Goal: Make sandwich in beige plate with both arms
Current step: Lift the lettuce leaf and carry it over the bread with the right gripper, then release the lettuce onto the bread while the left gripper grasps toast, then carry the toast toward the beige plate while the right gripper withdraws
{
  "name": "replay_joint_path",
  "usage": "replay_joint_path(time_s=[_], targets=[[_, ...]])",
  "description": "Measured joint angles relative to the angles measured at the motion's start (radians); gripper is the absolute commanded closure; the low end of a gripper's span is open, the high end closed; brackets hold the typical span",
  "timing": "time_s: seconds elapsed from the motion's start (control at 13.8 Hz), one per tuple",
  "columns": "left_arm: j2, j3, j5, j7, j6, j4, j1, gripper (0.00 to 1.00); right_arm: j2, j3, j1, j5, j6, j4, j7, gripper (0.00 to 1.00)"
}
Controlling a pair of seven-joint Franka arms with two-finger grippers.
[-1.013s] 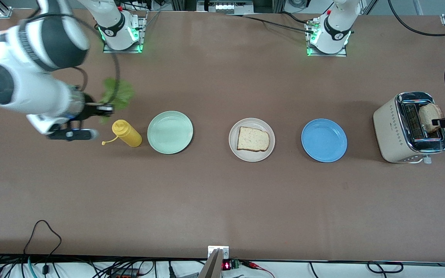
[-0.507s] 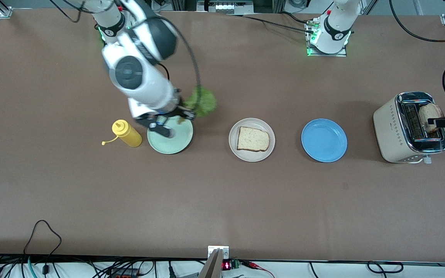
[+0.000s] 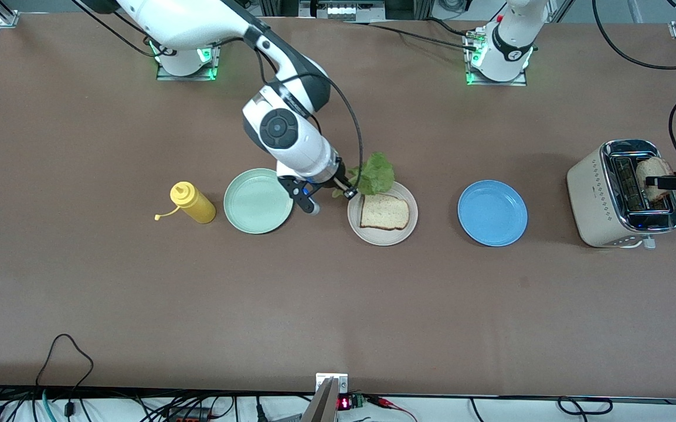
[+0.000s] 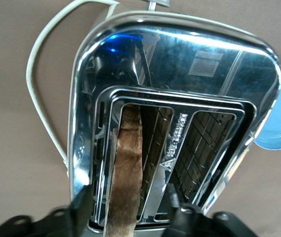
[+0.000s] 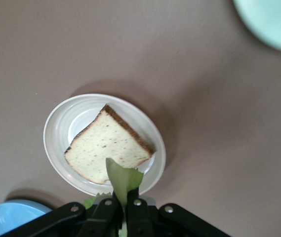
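Observation:
A light-brown bread slice (image 3: 384,211) lies on the beige plate (image 3: 354,220) at the table's middle. My right gripper (image 3: 346,189) hovers over the plate's rim toward the right arm's end, shut on a ruffled green lettuce leaf (image 3: 376,173). In the right wrist view the lettuce (image 5: 123,180) hangs from the gripper (image 5: 124,202) over the bread (image 5: 105,145) and plate (image 5: 56,133). My left gripper (image 3: 663,183) is over the toaster (image 3: 598,196), open. Its fingers (image 4: 81,207) straddle a toasted slice (image 4: 125,177) standing in a slot, with a gap on each side.
A yellow squeeze bottle (image 3: 193,203) and a mint-green plate (image 3: 258,201) sit toward the right arm's end. A blue plate (image 3: 492,213) lies between the beige plate and the toaster. A white cord (image 4: 41,98) runs beside the toaster.
My right arm has swung with the lettuce from beside the yellow bottle, past the mint-green plate, to the beige plate. My left gripper has edged slightly in over the toaster's slice.

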Motion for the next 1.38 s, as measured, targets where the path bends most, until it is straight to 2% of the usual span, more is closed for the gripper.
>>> replay_joint_path(time_s=[0.14, 0.51, 0.58, 0.72, 0.87, 1.01, 1.16, 1.38], targets=[[0.002, 0.000, 0.000, 0.000, 0.000, 0.001, 0.000, 0.98, 0.051, -0.010, 0.034, 0.000, 0.104, 0.013, 0.073, 1.00], [-0.002, -0.001, 0.022, 0.063, -0.033, 0.018, 0.000, 1.00, 0.167, -0.042, 0.082, 0.000, 0.178, 0.121, 0.160, 1.00], [-0.003, -0.001, 0.023, 0.079, -0.038, 0.034, 0.000, 1.00, 0.182, -0.043, 0.082, 0.000, 0.193, 0.132, 0.163, 0.96], [-0.007, -0.003, 0.022, 0.088, -0.109, 0.104, 0.001, 1.00, 0.202, -0.045, 0.082, 0.000, 0.216, 0.140, 0.165, 0.68], [-0.016, -0.023, 0.022, 0.095, -0.229, 0.198, -0.002, 1.00, 0.216, -0.045, 0.085, 0.000, 0.223, 0.143, 0.165, 0.16], [-0.036, -0.079, 0.021, 0.096, -0.332, 0.288, -0.007, 0.99, 0.218, -0.047, 0.088, 0.000, 0.224, 0.144, 0.166, 0.00], [-0.061, -0.172, 0.016, 0.072, -0.390, 0.337, -0.012, 0.99, 0.217, -0.048, 0.089, 0.000, 0.225, 0.150, 0.165, 0.00], [-0.074, -0.340, -0.045, -0.087, -0.410, 0.340, -0.025, 0.99, 0.192, -0.052, 0.083, 0.000, 0.200, 0.173, 0.164, 0.00]])
